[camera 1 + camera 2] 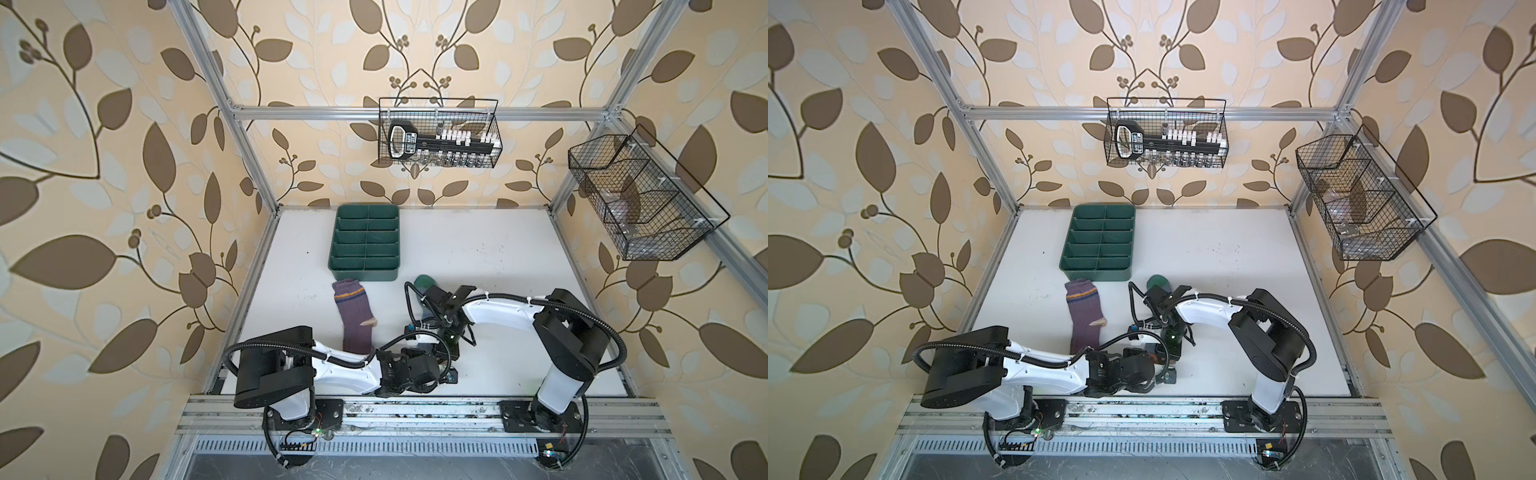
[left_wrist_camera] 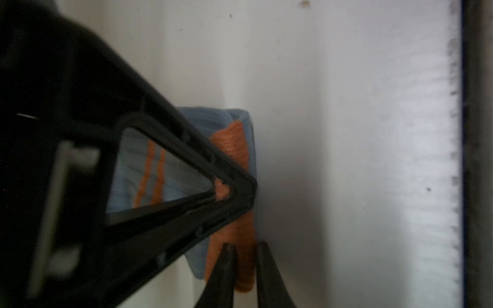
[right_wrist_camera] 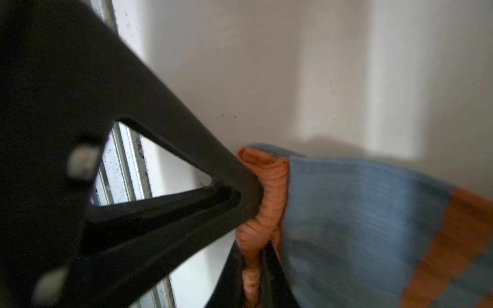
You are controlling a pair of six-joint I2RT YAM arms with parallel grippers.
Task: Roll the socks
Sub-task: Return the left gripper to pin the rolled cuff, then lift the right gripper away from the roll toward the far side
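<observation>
White table [image 1: 498,257], front edge: left gripper [image 2: 245,218] and right gripper [image 3: 253,221] both clamped on orange cuff [image 3: 272,186] of grey-blue sock [image 3: 360,213]; I'd hold tension even, turn cuff over tight, roll toward green toe [image 1: 424,281]; purple sock [image 1: 353,320] flat beyond, untouched.

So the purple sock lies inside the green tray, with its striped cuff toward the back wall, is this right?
Not inside. The purple sock lies flat on the white table, just in front of the green tray, outside its near wall, as both top views show. Its striped cuff does point toward the back wall.
</observation>
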